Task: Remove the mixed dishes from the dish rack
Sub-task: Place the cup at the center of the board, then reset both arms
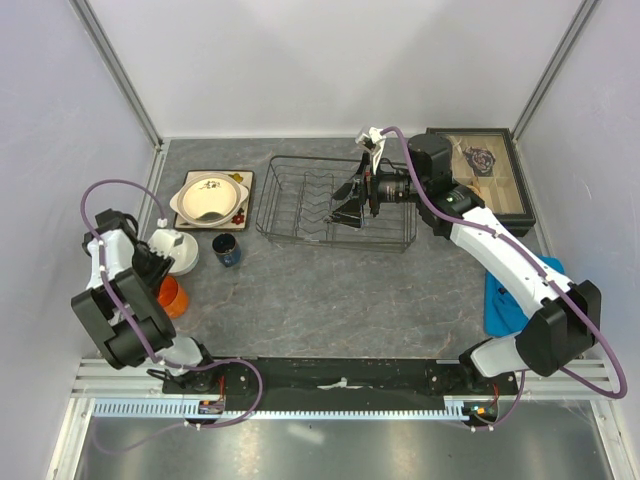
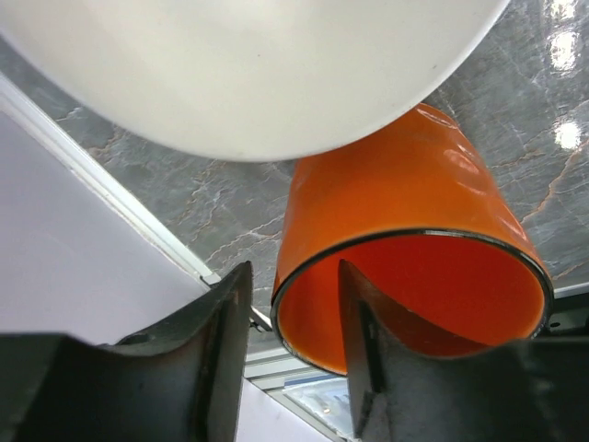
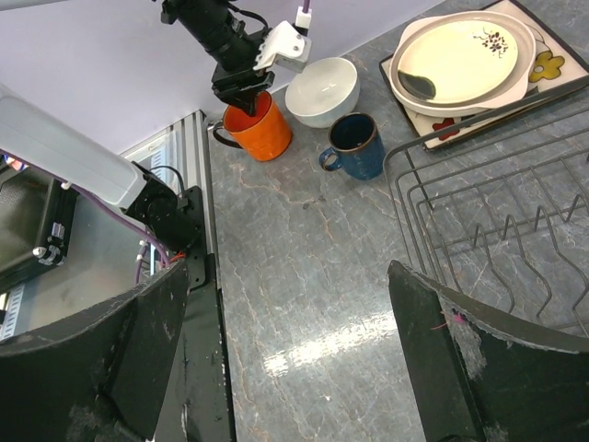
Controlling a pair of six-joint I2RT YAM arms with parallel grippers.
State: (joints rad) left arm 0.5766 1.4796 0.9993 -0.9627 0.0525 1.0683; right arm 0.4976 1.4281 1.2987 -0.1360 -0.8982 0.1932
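Observation:
The dark wire dish rack [image 1: 300,215] holds no dishes; its corner shows in the right wrist view [image 3: 497,221]. The orange cup [image 1: 172,297] stands upright at the table's left edge, next to the white bowl [image 1: 180,252] and the dark blue mug [image 1: 227,249]. The cream bowl [image 1: 208,196] is stacked on the square flowered plate [image 1: 240,213]. My left gripper [image 2: 294,276] is open astride the cup's rim [image 2: 405,203], with one finger inside and one outside, and a gap shows at the outer finger. My right gripper [image 3: 287,276] is open and empty above the rack [image 1: 347,200].
A black glass-lidded box [image 1: 480,170] stands at the back right. A blue object [image 1: 495,295] lies by the right arm. The metal frame rail [image 2: 120,193] and the wall run close beside the cup. The white bowl's rim [image 2: 248,64] is just past my left fingers.

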